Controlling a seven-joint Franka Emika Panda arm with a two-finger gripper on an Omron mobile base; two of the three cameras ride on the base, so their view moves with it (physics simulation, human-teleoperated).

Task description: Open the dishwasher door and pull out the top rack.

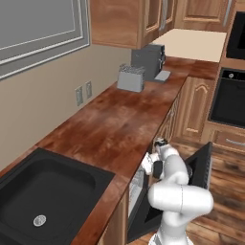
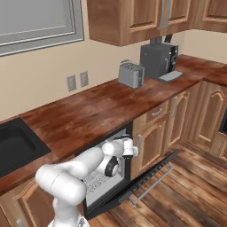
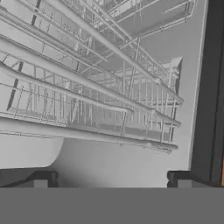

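The dishwasher door (image 2: 148,175) hangs open, swung down toward the floor, its silver bar handle (image 2: 153,185) at the outer edge; in the left base view it is the black panel (image 1: 202,167) beside my arm. My gripper (image 2: 127,148) sits at the upper front of the dishwasher opening, just under the counter edge. In the hand view it (image 3: 111,181) is open, with nothing between the two dark fingertips (image 3: 43,179). Straight ahead lies the top rack (image 3: 87,83), pale grey wire bars inside the grey tub, not touched. Grey wire grid (image 2: 98,181) shows below my forearm.
A black sink (image 1: 43,196) is set in the wooden counter (image 2: 88,111) to the left. A toaster (image 2: 131,74) and a coffee machine (image 2: 158,60) stand at the back. Brown cabinet doors (image 2: 150,142) flank the opening; a black oven (image 1: 229,98) is at the far right.
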